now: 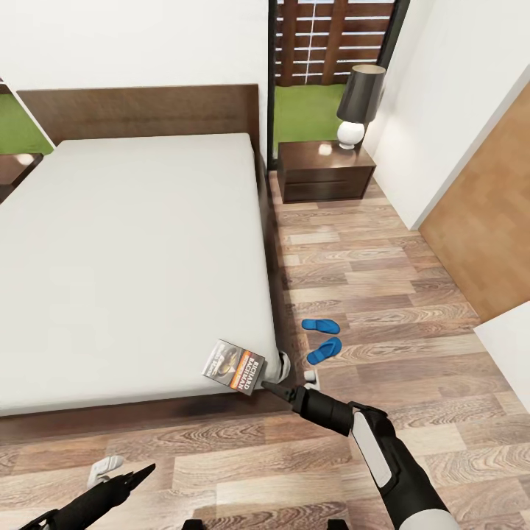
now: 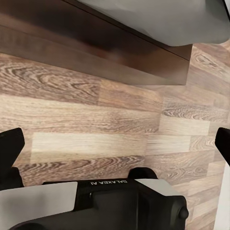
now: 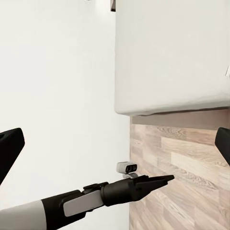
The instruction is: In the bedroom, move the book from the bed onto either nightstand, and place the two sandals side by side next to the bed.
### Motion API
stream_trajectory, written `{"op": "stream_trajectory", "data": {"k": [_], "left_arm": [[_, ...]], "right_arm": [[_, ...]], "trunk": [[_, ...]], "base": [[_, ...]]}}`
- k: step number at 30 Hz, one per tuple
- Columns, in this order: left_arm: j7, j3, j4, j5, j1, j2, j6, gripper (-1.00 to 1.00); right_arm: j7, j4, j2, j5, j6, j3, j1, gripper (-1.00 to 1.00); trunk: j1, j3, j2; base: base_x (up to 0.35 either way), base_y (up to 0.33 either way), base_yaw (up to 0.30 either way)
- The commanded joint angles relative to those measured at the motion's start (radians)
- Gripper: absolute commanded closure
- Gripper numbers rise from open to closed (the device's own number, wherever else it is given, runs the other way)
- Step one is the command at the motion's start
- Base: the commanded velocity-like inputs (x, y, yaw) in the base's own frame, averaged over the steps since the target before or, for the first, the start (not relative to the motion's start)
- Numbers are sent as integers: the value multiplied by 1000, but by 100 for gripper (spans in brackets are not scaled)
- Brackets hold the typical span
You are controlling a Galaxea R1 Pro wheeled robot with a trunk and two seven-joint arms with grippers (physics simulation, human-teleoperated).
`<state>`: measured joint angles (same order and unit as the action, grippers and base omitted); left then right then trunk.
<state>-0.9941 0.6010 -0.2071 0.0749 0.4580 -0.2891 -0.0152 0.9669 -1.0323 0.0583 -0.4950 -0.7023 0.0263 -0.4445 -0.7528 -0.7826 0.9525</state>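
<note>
The book (image 1: pixel 234 366), dark with an orange band, lies tilted at the near right corner of the bed (image 1: pixel 132 243), partly over the mattress edge. My right gripper (image 1: pixel 269 384) reaches up to the book's lower corner; in the right wrist view its fingers (image 3: pixel 10 146) stand wide apart with nothing between them, so it is open. Two blue sandals (image 1: pixel 321 325) (image 1: pixel 324 350) lie on the floor right of the bed, close together and at an angle. A nightstand (image 1: pixel 326 171) stands beyond them by the headboard. My left gripper (image 1: pixel 143 471) hangs open over the floor before the bed's foot.
A black-shaded lamp (image 1: pixel 359 103) stands on the right nightstand. A second nightstand (image 1: pixel 15 168) peeks in at the far left. A white wall and a wooden panel (image 1: pixel 486 221) bound the floor strip on the right. The dark bed frame (image 2: pixel 96 52) runs along the floor.
</note>
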Motion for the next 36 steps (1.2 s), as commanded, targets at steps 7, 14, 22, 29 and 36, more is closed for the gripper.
{"op": "stream_trajectory", "data": {"k": [7, 14, 22, 29, 36], "left_arm": [[-4, 8, 0, 8, 1, 0, -2, -100], [-4, 8, 0, 8, 1, 1, -2, -100], [-4, 8, 0, 8, 1, 1, -2, -100], [-4, 8, 0, 8, 1, 1, -2, -100], [-3, 8, 0, 8, 1, 1, -2, -100]], "right_arm": [[0, 0, 0, -5, -6, 0, 0, -100], [1, 0, 0, -6, -6, 0, 0, -100], [2, 0, 0, -7, -6, 0, 0, -100], [3, 0, -1, -9, -6, 0, 0, -100], [3, 0, -1, -11, -6, 0, 0, -100]], "trunk": [[0, -1, 1], [0, -1, 1], [0, -1, 1], [0, -1, 1], [0, -1, 1]], "base": [[0, 0, 62], [0, 0, 181], [0, 0, 16], [0, 0, 0], [0, 0, 0]]}}
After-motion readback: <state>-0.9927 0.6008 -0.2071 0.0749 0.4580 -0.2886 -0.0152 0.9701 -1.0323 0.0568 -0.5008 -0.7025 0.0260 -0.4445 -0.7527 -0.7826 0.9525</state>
